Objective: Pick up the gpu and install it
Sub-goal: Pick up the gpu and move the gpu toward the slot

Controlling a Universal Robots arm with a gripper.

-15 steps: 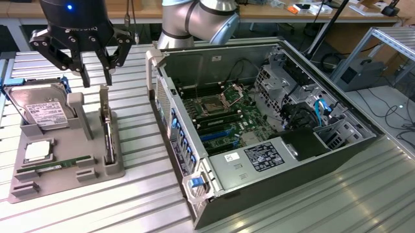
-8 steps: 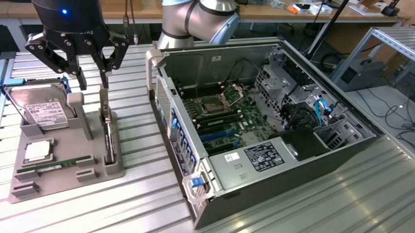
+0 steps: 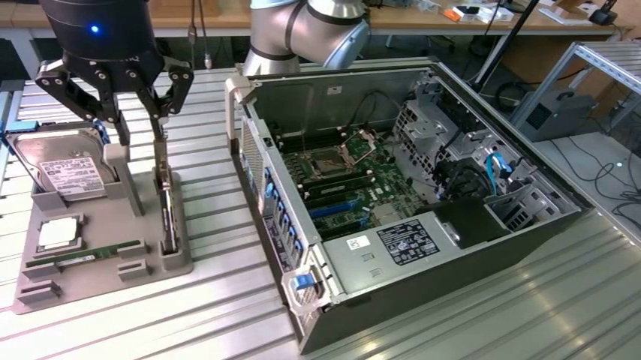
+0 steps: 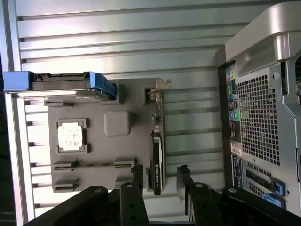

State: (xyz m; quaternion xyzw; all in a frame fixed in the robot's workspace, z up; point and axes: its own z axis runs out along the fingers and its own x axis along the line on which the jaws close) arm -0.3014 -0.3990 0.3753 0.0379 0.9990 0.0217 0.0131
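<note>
1. Exterior view: the gripper (image 3: 138, 133) hung over the grey holder tray (image 3: 100, 289) on the slatted table (image 3: 481, 315), fingers spread apart and nothing between them.
2. The gpu (image 3: 167, 206) stood on edge in a slot along the tray's side nearest the open computer case (image 3: 401, 210). It looked like a thin blade here. Its long axis ran from the far end of the tray toward the near end, roughly parallel to the case wall.
3. Also on the tray: a hard drive (image 3: 65, 171) upright at the far end, a CPU (image 3: 58, 232) lying flat, and a RAM stick (image 3: 85, 255).
4. Wrist view: the gripper (image 4: 160, 181) was open, one finger on each side of the gpu (image 4: 157, 141), with a visible gap on both sides and no contact.
5. The card's black cooler end lay between the fingers. Its silver bracket end pointed away from them, level with the hard drive (image 4: 61, 84).
6. The CPU (image 4: 70, 136), the RAM stick (image 4: 89, 165) and the computer case (image 4: 263, 103) flanked the card's long axis.
</note>
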